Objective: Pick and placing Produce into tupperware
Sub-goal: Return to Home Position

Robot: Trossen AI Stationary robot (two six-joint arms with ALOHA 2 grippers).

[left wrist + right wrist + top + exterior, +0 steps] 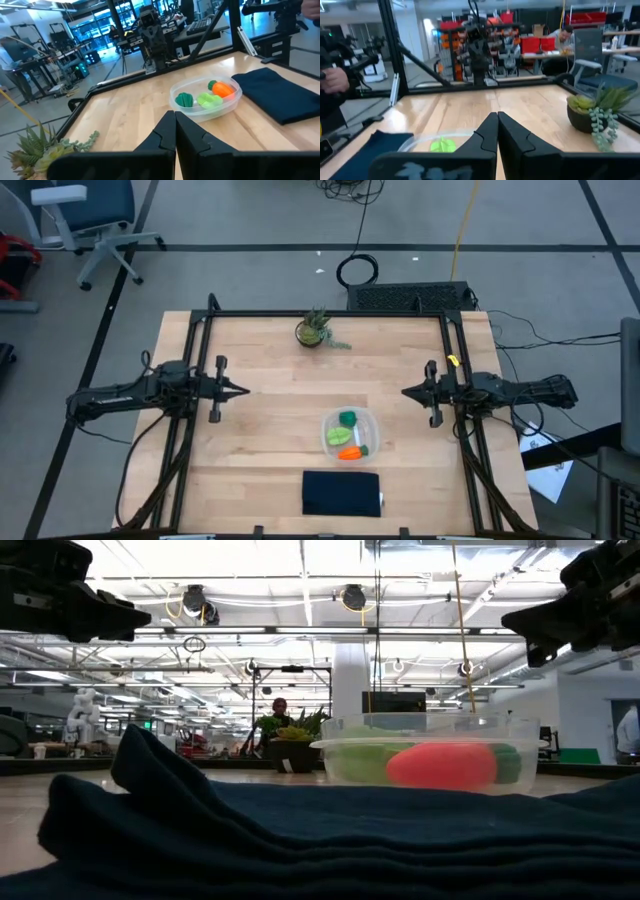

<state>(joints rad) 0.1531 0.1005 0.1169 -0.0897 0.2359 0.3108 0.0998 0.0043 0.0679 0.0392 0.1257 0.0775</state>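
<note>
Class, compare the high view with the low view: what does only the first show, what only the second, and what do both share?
Only the high view shows the whole table, with both arms full length at its sides. Only the low view shows the room behind, its ceiling and a distant person. Both show the tupperware holding the produce, the dark pad, the potted plant, and the left pincer and right pincer.

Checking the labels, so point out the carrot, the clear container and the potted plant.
toy carrot point(222, 89): left wrist view, orange body.
clear container point(202, 114): left wrist view, side wall.
potted plant point(313, 330): high view, leaves.
</note>
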